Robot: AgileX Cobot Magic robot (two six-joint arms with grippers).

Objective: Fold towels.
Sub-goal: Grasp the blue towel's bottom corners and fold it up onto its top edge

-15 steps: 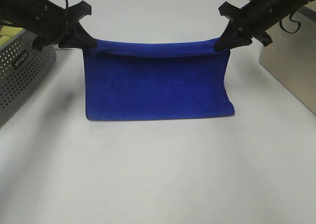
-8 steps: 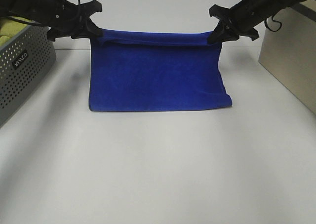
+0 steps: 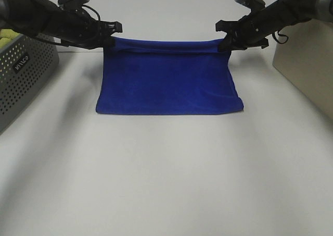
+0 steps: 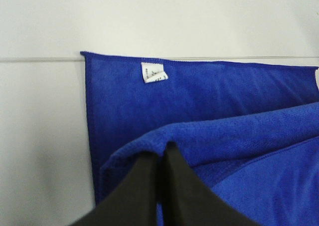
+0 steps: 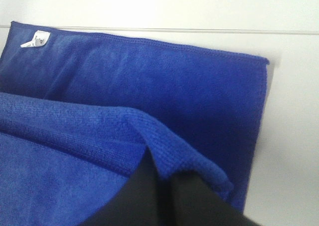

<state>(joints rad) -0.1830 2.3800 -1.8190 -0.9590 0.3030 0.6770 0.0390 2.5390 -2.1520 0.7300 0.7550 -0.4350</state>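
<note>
While a blue towel (image 3: 169,85) is lying doubled over on the white table (image 3: 166,184), the left gripper (image 3: 110,34) and the right gripper (image 3: 225,38) are each pinching a far corner of its upper layer, jaws clamped tight on the cloth. Both are holding that edge just above the lower layer, whose white tag (image 4: 153,73) is showing. A grey perforated basket (image 3: 21,74) is sitting at the left.
</note>
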